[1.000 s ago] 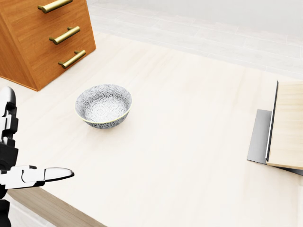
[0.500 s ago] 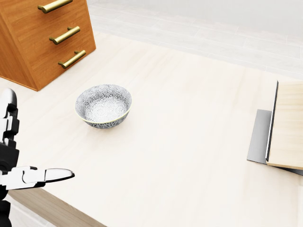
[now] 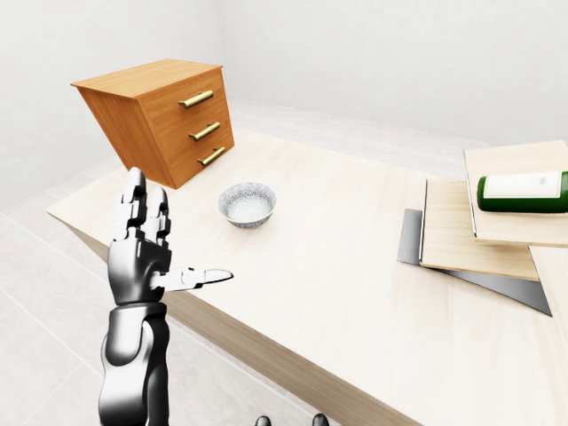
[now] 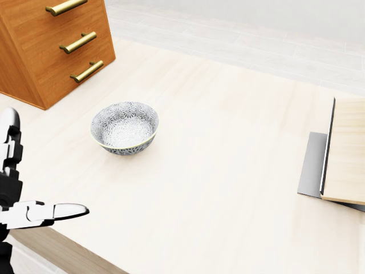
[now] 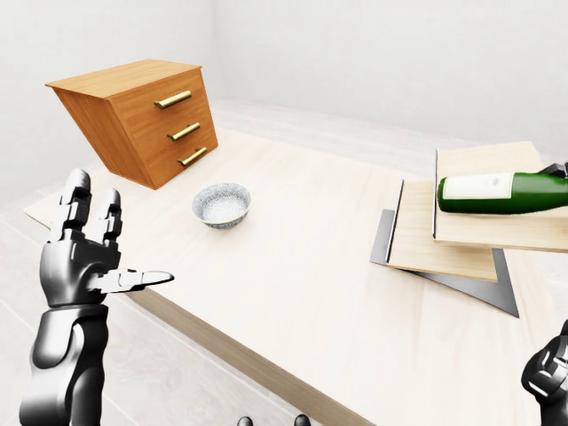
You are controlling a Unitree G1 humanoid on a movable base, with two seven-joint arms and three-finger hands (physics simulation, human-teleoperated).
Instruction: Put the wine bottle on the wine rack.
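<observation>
We judge reach done: wine bottle (image 5: 501,193) lies on side atop stacked wooden boards (image 3: 475,226), far right of tabletop (image 4: 228,171). Those boards are the rack. Next: open right hand (image 5: 550,373) and draw it back from bottle. Our left hand (image 3: 146,257) raised near left edge, fingers spread wide, empty. Right hand barely visible; cannot tell its state.

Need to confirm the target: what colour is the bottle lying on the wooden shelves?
Dark green wine bottle with a white label; clearest in the right-eye view.
</observation>
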